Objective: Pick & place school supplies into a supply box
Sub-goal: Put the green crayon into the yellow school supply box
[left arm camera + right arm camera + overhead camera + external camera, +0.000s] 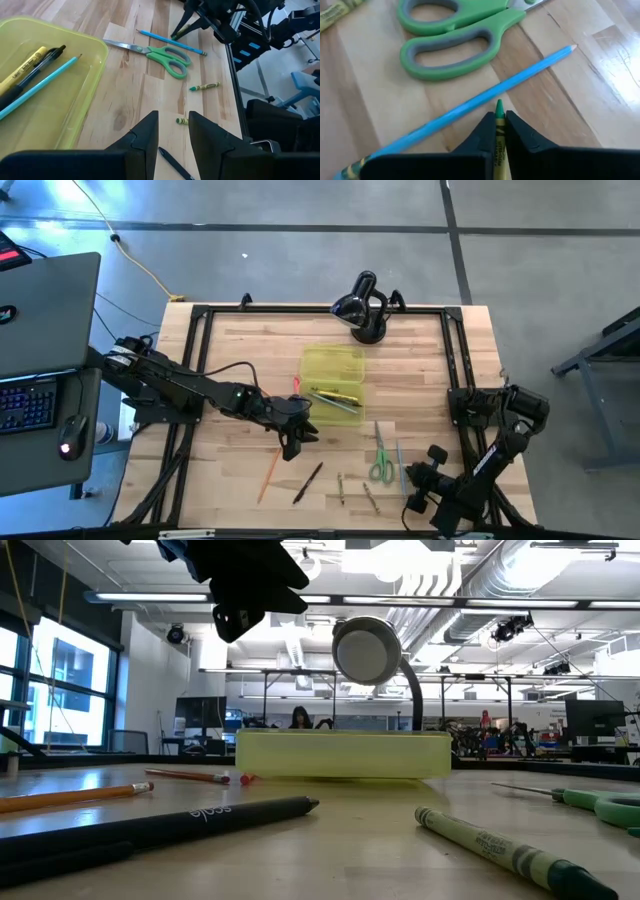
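1. Wood tabletop (250, 350) seen from above: the supply box (333, 378) sits mid-table with 3 items already in it. The left tool (296, 442) hangs just beside the box, over bare wood. The right tool (416, 498) is down at the near right edge, next to the scissors (380, 463) and the blue pencil (400, 465). The risk lies in the carry to the box: the way crosses the scissors and ends near the left arm.

2. Low view: a black pen (160, 825) and a green crayon (505, 850) lie loose in front of the box (343, 756), with an orange pencil (75, 796) to one side. A low sweep could roll or scatter them.

3. Left wrist view: the left tool (173, 131) is released and empty, its jaws apart above the wood, with 2 small crayons, one (204, 87) and another (182, 121), beyond. The box wall (92, 75) is close, so an early move could nudge it.

4. Right wrist view: the right tool (499, 132) is clenched on a green crayon (498, 135), gripped along its length with the tip and part of the wrapped body showing. The blue pencil (485, 97) lies right at that tip, so lifting may drag it. The thin crayon may also slip or tilt in so narrow a pinch.
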{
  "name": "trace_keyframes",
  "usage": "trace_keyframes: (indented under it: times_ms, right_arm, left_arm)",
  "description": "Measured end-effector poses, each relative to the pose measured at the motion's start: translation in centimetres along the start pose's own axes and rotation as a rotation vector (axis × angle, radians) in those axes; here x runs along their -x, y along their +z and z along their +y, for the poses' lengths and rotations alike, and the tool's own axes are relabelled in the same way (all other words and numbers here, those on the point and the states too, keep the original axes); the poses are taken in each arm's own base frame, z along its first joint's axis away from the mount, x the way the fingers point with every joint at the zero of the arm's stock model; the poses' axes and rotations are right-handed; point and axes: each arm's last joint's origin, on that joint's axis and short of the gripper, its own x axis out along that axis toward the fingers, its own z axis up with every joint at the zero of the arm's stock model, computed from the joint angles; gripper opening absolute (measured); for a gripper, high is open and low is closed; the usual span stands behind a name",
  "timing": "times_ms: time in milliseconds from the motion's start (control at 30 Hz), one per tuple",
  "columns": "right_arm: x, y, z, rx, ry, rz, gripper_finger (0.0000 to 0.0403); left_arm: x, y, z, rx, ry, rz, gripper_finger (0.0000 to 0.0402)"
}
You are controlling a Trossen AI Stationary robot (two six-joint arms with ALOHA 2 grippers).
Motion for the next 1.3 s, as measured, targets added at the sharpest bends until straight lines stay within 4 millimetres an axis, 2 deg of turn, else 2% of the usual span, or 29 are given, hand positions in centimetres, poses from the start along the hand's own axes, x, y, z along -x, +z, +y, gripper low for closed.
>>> trace_keyframes:
  times_ms: [100,200,333,467,567,667,867,1000,1200,1300]
  right_arm:
    - [0.5,1.7,-1.1,0.000,-0.050,0.002,0.0008]
    - [0.7,3.8,-3.0,0.027,-0.160,-0.011,0.0007]
    - [0.5,7.2,-4.4,0.083,-0.226,-0.125,0.0004]
    - [-0.2,11.7,-5.0,0.075,-0.248,-0.342,0.0004]
    - [-1.2,15.2,-5.4,0.040,-0.277,-0.448,0.0003]
    - [-2.8,18.6,-5.9,0.089,-0.286,-0.437,0.0003]
    - [-6.6,23.8,-6.4,0.182,-0.008,-0.366,0.0002]
    - [-9.2,25.2,-6.8,0.207,0.136,-0.348,0.0001]
    - [-12.6,25.2,-7.7,0.189,0.176,-0.262,0.0010]
    - [-13.3,25.3,-8.0,0.166,0.215,-0.232,0.0025]
  left_arm:
    - [0.0,0.0,0.0,0.000,-0.007,0.004,0.0140]
    - [0.0,0.0,0.0,0.000,-0.007,0.004,0.0140]
    - [0.0,-0.1,0.0,0.000,-0.004,0.009,0.0140]
    - [0.0,-0.1,0.0,0.000,-0.003,0.010,0.0140]
    - [0.0,-0.1,0.0,0.000,-0.003,0.010,0.0140]
    - [0.0,-0.1,0.1,0.000,0.011,0.002,0.0140]
    - [0.0,0.0,0.1,0.000,0.012,0.001,0.0140]
    - [0.0,-0.1,0.1,0.000,0.012,0.001,0.0140]
    - [0.0,-0.1,0.1,0.000,0.012,0.001,0.0140]
    - [0.0,-0.1,0.1,-0.001,0.012,0.001,0.0140]
